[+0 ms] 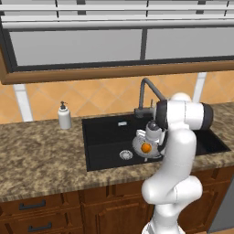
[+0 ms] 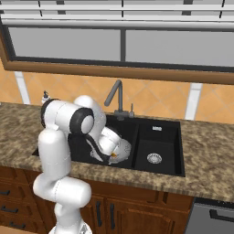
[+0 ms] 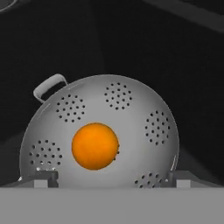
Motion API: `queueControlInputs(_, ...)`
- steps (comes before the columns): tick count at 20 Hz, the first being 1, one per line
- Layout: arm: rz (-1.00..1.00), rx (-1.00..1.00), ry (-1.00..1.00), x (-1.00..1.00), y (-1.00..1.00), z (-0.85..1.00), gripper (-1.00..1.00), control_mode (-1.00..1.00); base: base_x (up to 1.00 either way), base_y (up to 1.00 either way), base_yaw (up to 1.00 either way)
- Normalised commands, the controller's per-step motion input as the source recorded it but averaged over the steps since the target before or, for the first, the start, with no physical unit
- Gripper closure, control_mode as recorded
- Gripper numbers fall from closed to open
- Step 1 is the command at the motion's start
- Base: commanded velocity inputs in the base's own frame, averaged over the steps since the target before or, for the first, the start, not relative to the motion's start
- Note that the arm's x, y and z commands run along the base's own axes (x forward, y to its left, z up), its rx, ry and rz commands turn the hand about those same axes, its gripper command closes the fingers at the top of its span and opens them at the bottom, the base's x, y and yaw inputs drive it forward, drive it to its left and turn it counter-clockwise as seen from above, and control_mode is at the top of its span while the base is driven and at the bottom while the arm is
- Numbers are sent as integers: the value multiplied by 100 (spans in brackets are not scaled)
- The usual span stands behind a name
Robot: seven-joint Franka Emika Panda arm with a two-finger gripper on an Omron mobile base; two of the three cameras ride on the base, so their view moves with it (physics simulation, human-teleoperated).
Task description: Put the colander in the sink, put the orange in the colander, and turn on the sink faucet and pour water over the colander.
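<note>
Hand view: gripper (image 3: 109, 180) jaws spread wide, holding nothing; orange (image 3: 95, 146) sits loose in the colander (image 3: 131, 113), between the fingertips (image 3: 43, 178), inside the sink (image 1: 105, 132).

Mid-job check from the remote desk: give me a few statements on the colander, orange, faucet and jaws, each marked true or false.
1. The orange lies inside the colander. True.
2. The colander stands on the counter beside the soap dispenser. False: it sits in the larger basin of the sink; the soap dispenser stands alone on the counter.
3. Water is running from the sink faucet. False: no stream shows under the spout.
4. The gripper has its jaws spread wide, either side of the colander's near rim, gripping nothing. True.
5. The orange is clamped between the jaws. False: it rests free on the colander's floor.
</note>
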Motion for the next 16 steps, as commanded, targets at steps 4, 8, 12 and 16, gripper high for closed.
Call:
queueControlInputs(4,4,3,-15,-18,21,97,-100,-100,0,0,0)
queueControlInputs(8,5,0,-13,-41,52,100,-100,-100,0,0,0)
queueControlInputs(12,4,0,-9,-71,62,100,-100,-100,0,0,0)
queueControlInputs(16,0,0,-2,-73,41,100,-100,-100,0,0,0)
